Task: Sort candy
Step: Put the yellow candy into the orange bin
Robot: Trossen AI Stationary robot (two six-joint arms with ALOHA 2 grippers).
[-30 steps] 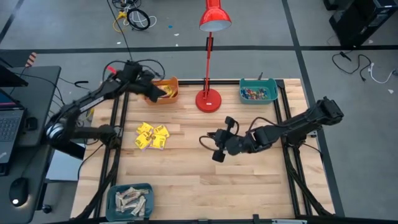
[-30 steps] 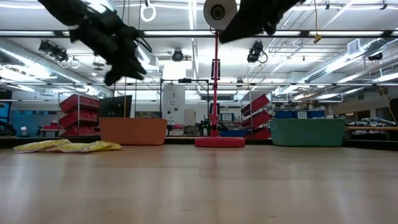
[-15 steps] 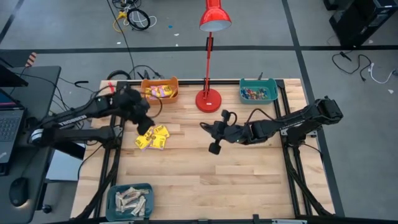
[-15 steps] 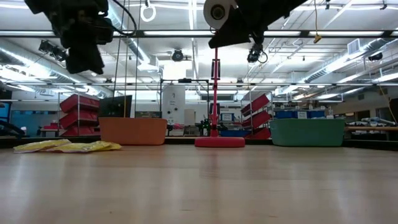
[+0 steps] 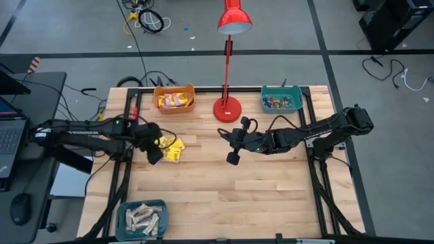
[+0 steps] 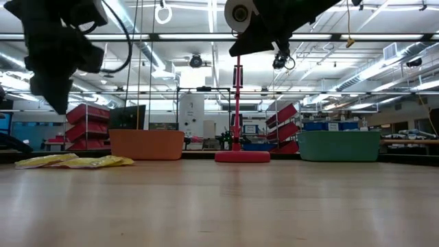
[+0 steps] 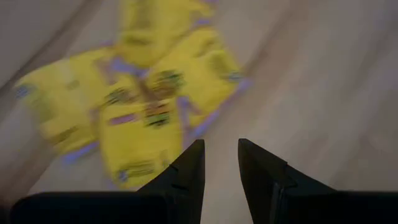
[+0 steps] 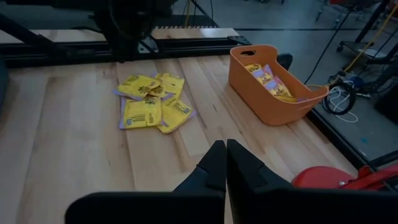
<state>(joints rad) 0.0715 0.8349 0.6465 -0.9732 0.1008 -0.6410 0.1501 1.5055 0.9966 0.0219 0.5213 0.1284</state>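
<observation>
The left gripper [image 5: 153, 154] hangs above the table with its fingers [image 7: 186, 171] parted by a narrow gap and nothing between them. In the high view, the heap of yellow candy packets [image 5: 170, 147] lies just beside it at about two o'clock, flat on the wooden table [image 5: 271, 196]. The left wrist view shows the packets [image 7: 140, 106] ahead and to the left of the fingertips, overlapping in a loose fan with no single clear long axis. This arm is much the nearer of the two, so the next pick is probably its job: a short reach forward and down onto the nearest packet.

The right gripper [image 5: 232, 158] hovers mid-table, pressed closed and empty, well apart from the heap, which lies at its nine o'clock in the high view.

Further out, the orange bin [image 5: 174, 99], already holding yellow packets, sits at twelve o'clock from the heap. A teal bin [image 5: 282, 100] with small coloured pieces stands at the far right, a red lamp [image 5: 228, 108] stands between the two bins, and another teal bin [image 5: 141, 217] of beige bars sits at the near left.
</observation>
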